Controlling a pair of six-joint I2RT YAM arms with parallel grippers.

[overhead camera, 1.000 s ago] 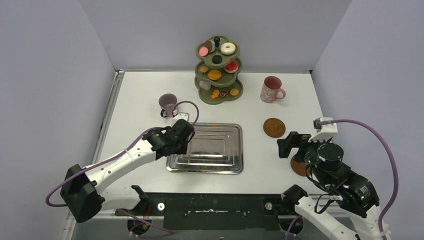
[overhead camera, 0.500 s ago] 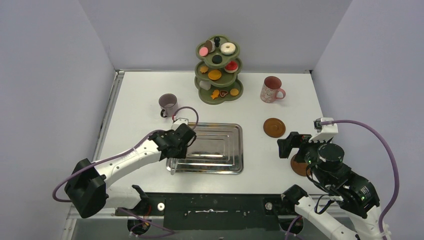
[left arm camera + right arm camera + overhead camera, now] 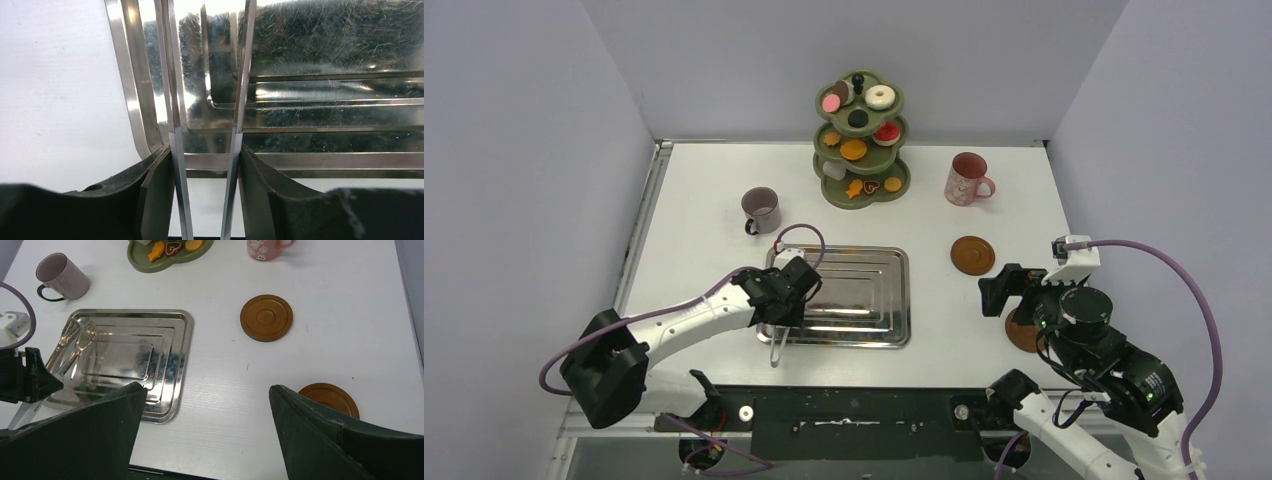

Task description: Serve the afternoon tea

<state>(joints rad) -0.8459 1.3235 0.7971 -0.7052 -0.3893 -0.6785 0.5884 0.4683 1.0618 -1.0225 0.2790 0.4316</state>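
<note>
The olive-green stand (image 3: 860, 140) at the back holds several toy sweets, among them a white donut (image 3: 881, 96). A mauve mug (image 3: 761, 208) stands left of it and a pink mug (image 3: 967, 178) to the right. One brown coaster (image 3: 972, 255) lies mid-right. Another coaster (image 3: 330, 399) lies by my right gripper (image 3: 206, 387), which hangs open over bare table. My left gripper (image 3: 206, 155) sits at the near-left corner of the steel tray (image 3: 894, 340). Its fingers press on both arms of the metal tongs (image 3: 171, 100), whose heads rest in the tray.
The tongs' handle end (image 3: 776, 352) sticks out past the tray's near edge. Grey walls close in the table on three sides. A black rail runs along the near edge by the arm bases.
My left arm has drawn back toward the near edge, dragging the tongs with it, and its fingers have eased slightly wider. The right arm has not moved.
</note>
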